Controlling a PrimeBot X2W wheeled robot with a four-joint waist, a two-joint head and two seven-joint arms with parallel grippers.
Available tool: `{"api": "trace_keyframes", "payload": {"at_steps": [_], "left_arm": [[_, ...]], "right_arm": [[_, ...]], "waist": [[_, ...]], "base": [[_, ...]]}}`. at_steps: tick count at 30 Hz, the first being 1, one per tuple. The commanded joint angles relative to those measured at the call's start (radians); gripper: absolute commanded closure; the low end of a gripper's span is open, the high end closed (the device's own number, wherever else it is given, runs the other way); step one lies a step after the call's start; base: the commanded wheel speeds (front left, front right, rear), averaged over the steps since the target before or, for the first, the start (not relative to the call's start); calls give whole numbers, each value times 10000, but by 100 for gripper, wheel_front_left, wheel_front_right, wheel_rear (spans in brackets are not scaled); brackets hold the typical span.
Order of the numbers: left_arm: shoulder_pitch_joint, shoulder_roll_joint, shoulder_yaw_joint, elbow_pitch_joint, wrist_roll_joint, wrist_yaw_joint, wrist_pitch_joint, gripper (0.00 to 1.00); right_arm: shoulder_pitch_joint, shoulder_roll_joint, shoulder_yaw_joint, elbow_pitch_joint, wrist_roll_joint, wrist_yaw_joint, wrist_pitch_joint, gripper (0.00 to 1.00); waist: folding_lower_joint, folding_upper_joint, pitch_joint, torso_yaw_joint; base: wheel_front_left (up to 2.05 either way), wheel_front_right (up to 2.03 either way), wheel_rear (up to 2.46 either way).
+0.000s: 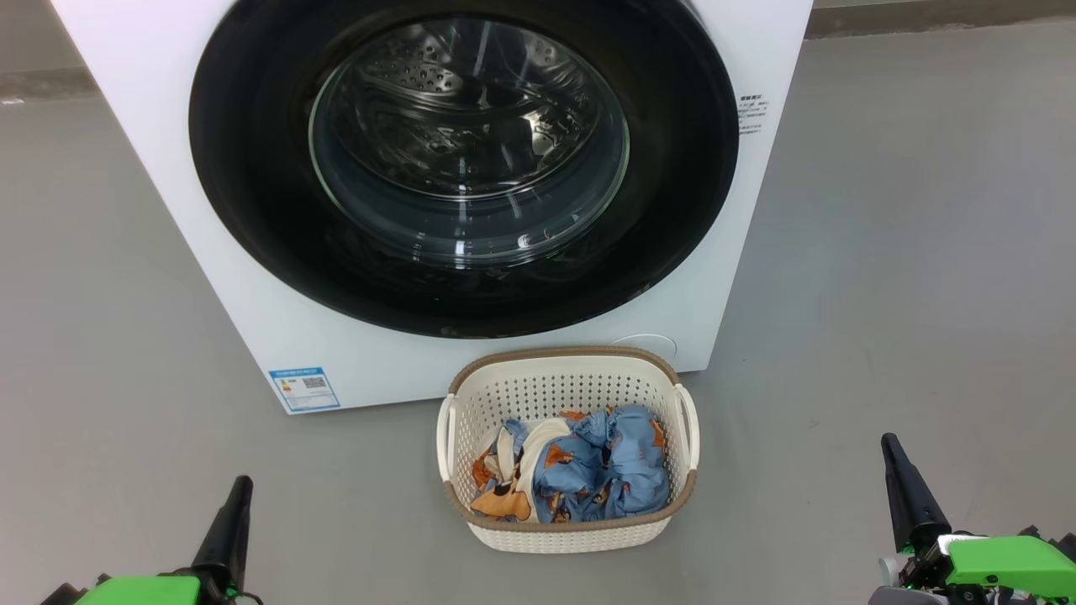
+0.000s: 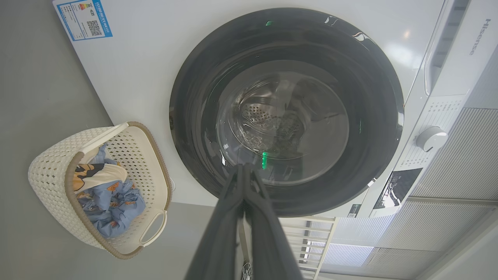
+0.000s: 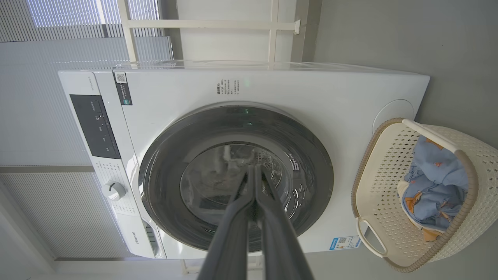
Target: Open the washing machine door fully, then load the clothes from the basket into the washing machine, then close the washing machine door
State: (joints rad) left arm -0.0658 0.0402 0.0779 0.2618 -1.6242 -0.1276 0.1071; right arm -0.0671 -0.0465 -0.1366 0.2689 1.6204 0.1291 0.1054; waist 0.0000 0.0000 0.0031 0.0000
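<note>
Washing machine door [image 1: 466, 151] is seen shut against the front of the white washing machine [image 1: 244, 328], its black rim and glass window turned toward the head view. Just before the machine, on the grey floor [image 1: 883, 294], the cream basket [image 1: 572, 538] is set, with the light-blue patterned clothes [image 1: 580, 475] piled inside. The left end effector [image 1: 239, 491] is held low, well apart from the basket, fingers pressed together with nothing gripped; the right end effector [image 1: 895, 458] is likewise closed and empty.
</note>
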Motion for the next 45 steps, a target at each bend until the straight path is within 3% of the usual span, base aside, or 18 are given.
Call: {"api": "trace_keyframes", "payload": {"at_steps": [1,37,38,45], "left_arm": [[-421,111,354,-168,153,-31,58,100],[-422,107,361,-168,159,-31,63,100],[-2,-4,8,1,14,0,0,0],[287,-155,-57,333,41,3,-67,0]], "right_arm": [[-409,-44,227,-242,-120,16,80,100],[-409,-41,222,-242,-123,16,83,100],[0,6,-2,1,-3,0,-1,0],[279,121,52,400,-44,0,-100,0]], "waist": [[0,0,0,0],[0,0,0,0],[0,0,0,0],[2,0,17,3]], "base": [[0,0,0],[0,0,0],[0,0,0],[0,0,0]]}}
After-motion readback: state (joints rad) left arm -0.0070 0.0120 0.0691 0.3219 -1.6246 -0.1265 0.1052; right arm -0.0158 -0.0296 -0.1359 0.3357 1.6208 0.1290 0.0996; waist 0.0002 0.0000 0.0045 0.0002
